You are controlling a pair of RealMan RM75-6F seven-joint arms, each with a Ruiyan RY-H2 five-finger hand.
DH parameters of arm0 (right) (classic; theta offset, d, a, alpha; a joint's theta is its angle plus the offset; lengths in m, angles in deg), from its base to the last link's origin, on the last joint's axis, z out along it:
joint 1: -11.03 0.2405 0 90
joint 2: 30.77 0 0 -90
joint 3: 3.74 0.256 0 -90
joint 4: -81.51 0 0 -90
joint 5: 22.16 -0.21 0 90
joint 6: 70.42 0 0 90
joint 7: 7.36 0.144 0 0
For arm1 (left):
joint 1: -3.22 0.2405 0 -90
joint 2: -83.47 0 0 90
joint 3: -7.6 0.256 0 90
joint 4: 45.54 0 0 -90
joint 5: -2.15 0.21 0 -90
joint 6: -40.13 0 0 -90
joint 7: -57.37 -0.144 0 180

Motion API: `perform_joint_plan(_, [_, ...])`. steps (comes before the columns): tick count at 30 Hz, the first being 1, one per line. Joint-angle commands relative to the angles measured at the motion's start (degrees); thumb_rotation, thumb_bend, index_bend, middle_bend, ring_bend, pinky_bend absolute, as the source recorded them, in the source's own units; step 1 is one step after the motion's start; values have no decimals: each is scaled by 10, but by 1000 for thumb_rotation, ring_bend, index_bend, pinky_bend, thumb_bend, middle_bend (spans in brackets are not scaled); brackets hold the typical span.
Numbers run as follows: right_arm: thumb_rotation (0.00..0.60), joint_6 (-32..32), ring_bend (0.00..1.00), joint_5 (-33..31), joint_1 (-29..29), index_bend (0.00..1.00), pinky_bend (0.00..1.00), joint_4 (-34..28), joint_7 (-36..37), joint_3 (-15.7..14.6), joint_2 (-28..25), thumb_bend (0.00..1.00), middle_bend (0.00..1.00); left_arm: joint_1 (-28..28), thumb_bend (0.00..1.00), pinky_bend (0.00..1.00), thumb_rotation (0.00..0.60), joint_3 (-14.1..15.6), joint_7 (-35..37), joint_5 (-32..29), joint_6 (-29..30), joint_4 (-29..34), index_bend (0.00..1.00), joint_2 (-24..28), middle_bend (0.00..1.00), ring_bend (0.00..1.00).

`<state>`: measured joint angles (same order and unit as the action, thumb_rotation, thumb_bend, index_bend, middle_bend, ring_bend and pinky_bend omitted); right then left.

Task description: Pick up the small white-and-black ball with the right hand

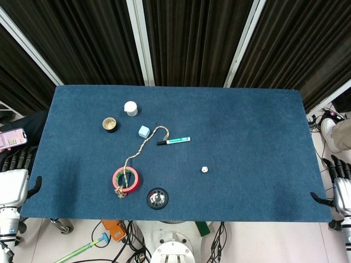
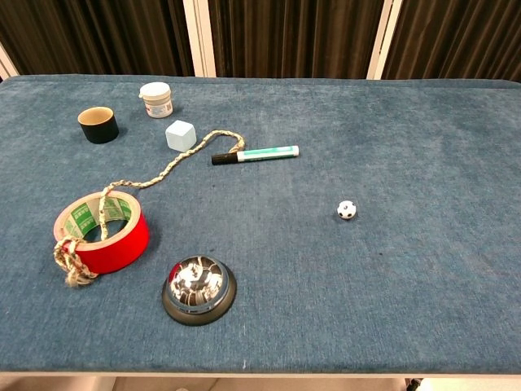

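The small white-and-black ball lies alone on the blue table, right of centre and toward the front. My right hand shows only in the head view, beyond the table's right front corner and far right of the ball, its fingers apart and holding nothing. Off the left front corner sits my left hand, likewise with fingers spread and nothing in it. Neither hand appears in the chest view.
On the left half stand a red tape roll with a rope through it, a desk bell, a teal marker, a pale blue cube, a white jar and a black cup.
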<state>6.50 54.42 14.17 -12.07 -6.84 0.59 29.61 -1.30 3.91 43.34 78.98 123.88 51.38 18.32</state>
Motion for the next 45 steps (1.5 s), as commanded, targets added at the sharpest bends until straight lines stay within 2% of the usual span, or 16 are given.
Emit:
perform_joint_plan(1, [600, -35, 23, 15, 31, 186, 40, 10, 1, 3, 18, 270, 47, 0, 412, 95, 600, -1, 2, -2, -1, 0, 31, 1, 0, 17])
perform_joint_plan(9, [600, -158, 43, 55, 144, 289, 40, 33, -10, 18, 78, 271, 47, 1, 412, 95, 600, 0, -1, -5, -2, 1, 31, 5, 0, 17])
perform_joint_plan(13, [600, -224, 51, 74, 204, 352, 41, 50, 29, 23, 114, 271, 47, 1, 412, 95, 600, -2, 0, -9, -3, 2, 31, 6, 0, 17])
perform_joint_plan(17, [600, -262, 60, 84, 244, 399, 41, 75, 76, 25, 149, 273, 47, 0, 412, 95, 600, -2, -1, -11, -6, 1, 31, 7, 0, 17])
perform_joint_plan(22, [600, -266, 67, 97, 268, 450, 43, 127, 119, 20, 202, 277, 47, -1, 412, 95, 600, -2, -3, -11, -7, 0, 31, 7, 0, 17])
perform_joint_plan(31, [600, -264, 67, 104, 295, 475, 46, 212, 184, 12, 280, 309, 47, -1, 412, 95, 600, -1, -7, -13, -9, -1, 31, 7, 0, 17])
perform_joint_plan(38, [600, -267, 69, 105, 313, 492, 51, 254, 229, 8, 311, 399, 47, -2, 413, 95, 600, -1, -10, -15, -10, -1, 31, 7, 0, 17])
perform_joint_plan(45, [600, -269, 70, 111, 326, 494, 52, 267, 257, -2, 323, 416, 47, -3, 412, 95, 600, -1, -15, -16, -12, -1, 31, 6, 0, 17])
